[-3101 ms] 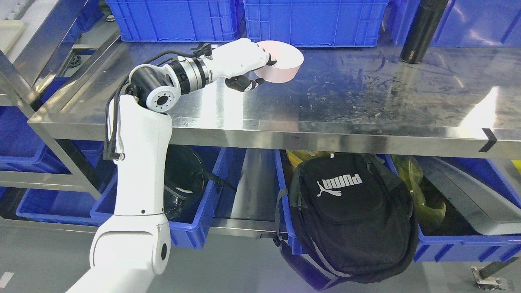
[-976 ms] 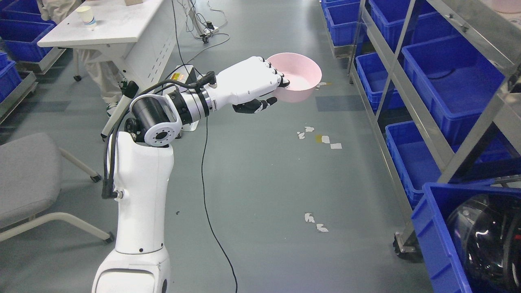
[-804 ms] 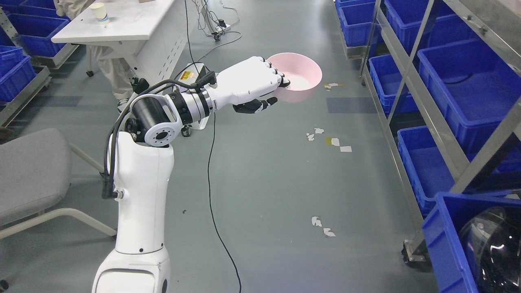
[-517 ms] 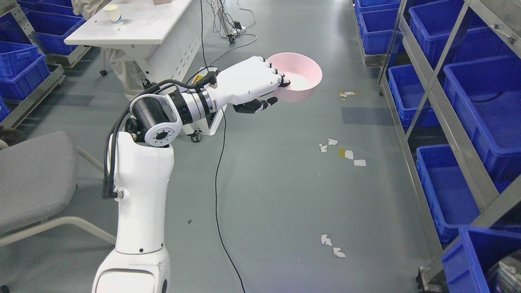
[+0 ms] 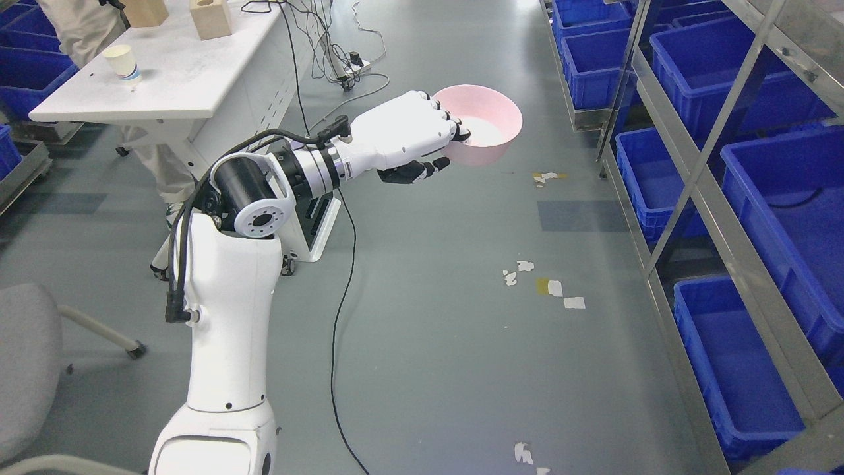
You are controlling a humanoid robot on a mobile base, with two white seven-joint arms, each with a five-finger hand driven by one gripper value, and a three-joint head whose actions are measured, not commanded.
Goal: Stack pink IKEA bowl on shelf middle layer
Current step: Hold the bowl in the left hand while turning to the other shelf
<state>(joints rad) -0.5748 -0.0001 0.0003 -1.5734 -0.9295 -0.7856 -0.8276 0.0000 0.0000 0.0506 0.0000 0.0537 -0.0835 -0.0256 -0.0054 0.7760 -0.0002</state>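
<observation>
A grey floor [image 5: 448,343] fills most of the head view, scattered with scraps of tape and crossed by a black cable [image 5: 339,310]. Along the right side a metal shelf [image 5: 719,198] is seen, its levels loaded with blue bins [image 5: 784,191]; at the upper left a white desk [image 5: 178,72] carries a paper cup [image 5: 122,63] and two wooden blocks [image 5: 210,17], with a person's legs partly visible behind it. Part of a grey chair [image 5: 26,376] is cut by the lower left edge. The left arm [image 5: 227,316] is raised from the lower left and bent forward at the elbow, and its robot hand [image 5: 412,142] is clamped on the pink bowl [image 5: 484,132]: fingers are hooked over the near rim into the bowl and the thumb is pressed under the outer wall. The bowl is thus held in the air above the floor, upright with its opening upward, just beyond the fingertips and away from the wrist. It is carried well apart from the shelf, which lies to the right of the hand; no middle layer with bowls to stack on can be made out here, so the carry is judged unfinished and a turn toward the shelf is probably needed. The right arm is not in view.
</observation>
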